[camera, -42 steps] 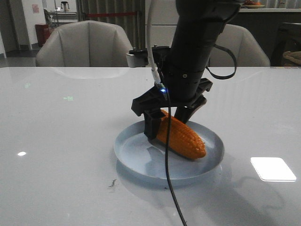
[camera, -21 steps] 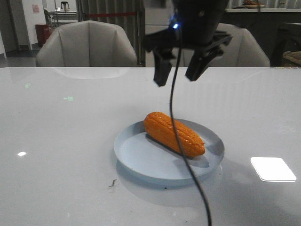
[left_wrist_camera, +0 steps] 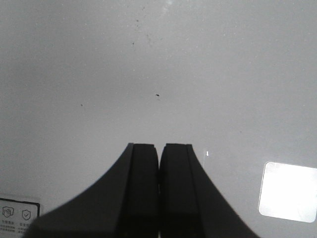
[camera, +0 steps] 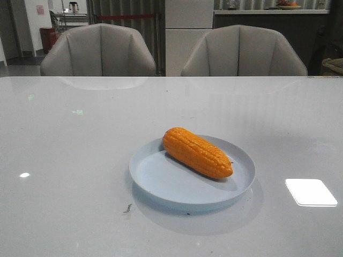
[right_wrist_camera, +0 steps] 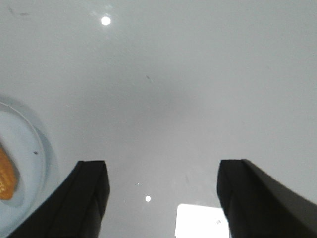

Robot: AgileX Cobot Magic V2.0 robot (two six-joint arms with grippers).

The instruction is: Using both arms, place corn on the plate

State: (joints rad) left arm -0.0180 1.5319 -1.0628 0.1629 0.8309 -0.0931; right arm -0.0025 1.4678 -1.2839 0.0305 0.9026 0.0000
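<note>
Corn: lay on plate, diagonal, blunt end far-left, tapered end near-right; untouched by either gripper. Sliver of corn and plate rim showed at edge of right wrist view, well apart from fingers.
Plate: rested on white table, near centre.
Right gripper: jaws spread wide, empty, over bare table.
Left gripper: fingers pressed together, nothing between, over bare table; corn outside its view.
Two grey chairs stood beyond far edge.
</note>
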